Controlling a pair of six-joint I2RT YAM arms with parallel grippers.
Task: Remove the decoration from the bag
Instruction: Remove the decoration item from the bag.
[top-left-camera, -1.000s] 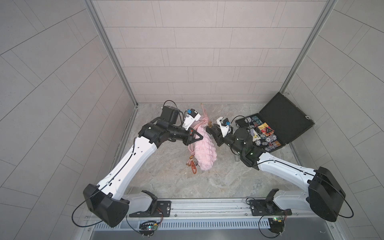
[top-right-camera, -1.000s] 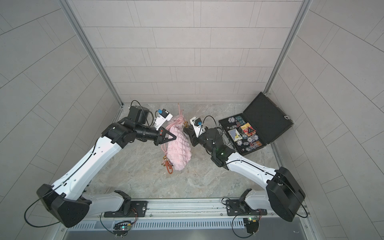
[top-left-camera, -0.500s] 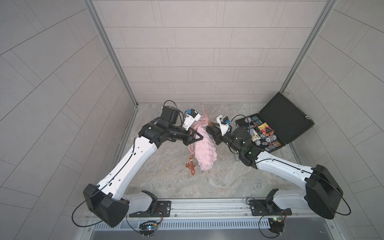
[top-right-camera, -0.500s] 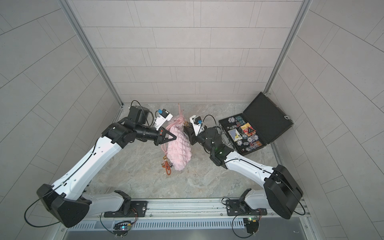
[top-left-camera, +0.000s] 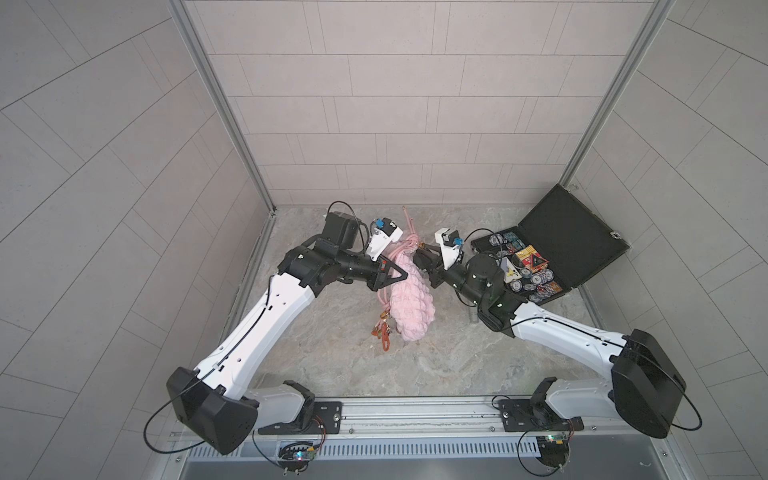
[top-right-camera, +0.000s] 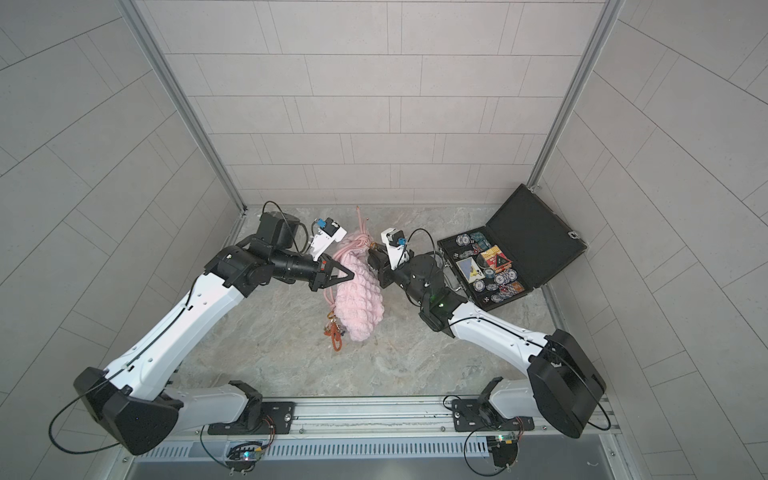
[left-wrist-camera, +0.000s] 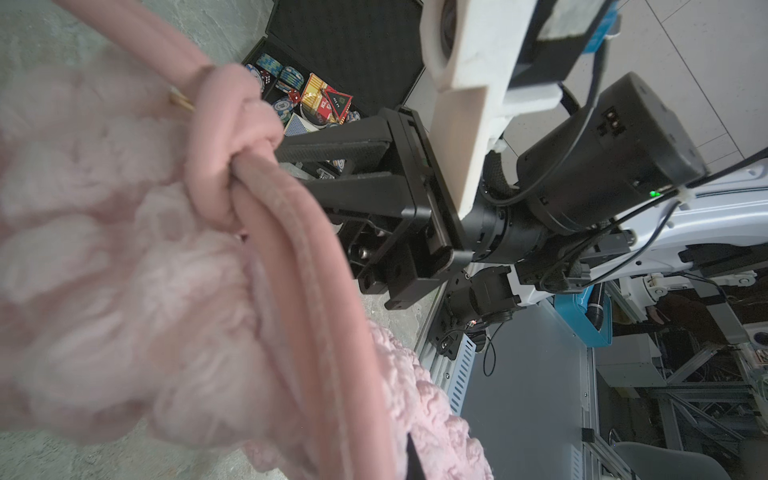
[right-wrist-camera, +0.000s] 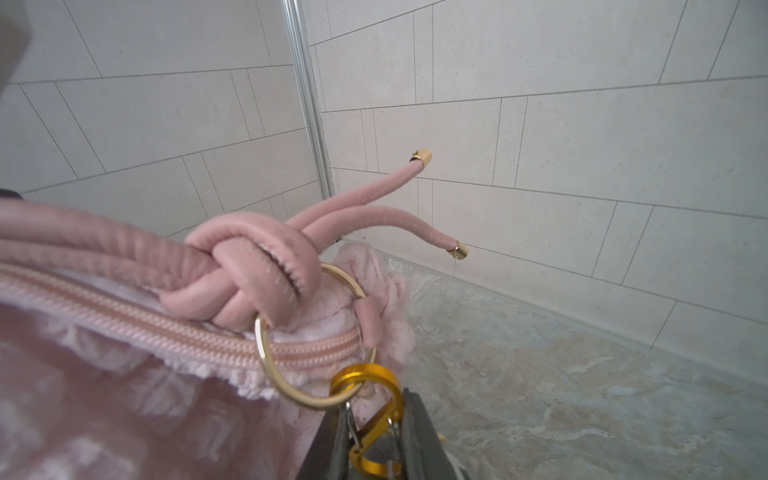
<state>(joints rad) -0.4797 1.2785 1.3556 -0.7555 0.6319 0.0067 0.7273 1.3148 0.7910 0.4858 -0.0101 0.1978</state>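
Observation:
The puffy pink bag (top-left-camera: 413, 305) (top-right-camera: 359, 305) lies mid-table, its knotted cord straps (right-wrist-camera: 249, 270) at the far end. The decoration hangs by an orange S-shaped clip (right-wrist-camera: 376, 374) hooked on the bag's gold ring (right-wrist-camera: 259, 349). My right gripper (right-wrist-camera: 372, 432) (top-left-camera: 420, 254) is shut on that clip, one finger on each side. My left gripper (top-left-camera: 398, 277) (top-right-camera: 345, 275) is shut on the bag's top edge by the straps. In the left wrist view the bag (left-wrist-camera: 104, 249) hides the jaws except a sliver of a fingertip (left-wrist-camera: 412, 459).
An orange-red keyring cluster (top-left-camera: 384, 332) hangs off the bag's near end. An open black case (top-left-camera: 575, 241) with poker chips and cards stands at the back right, close behind my right arm. Tiled walls close in the back and both sides.
My right gripper has closed from partly open onto the orange clip and has shifted a little toward the bag's far end. The left arm and the bag have stayed put.

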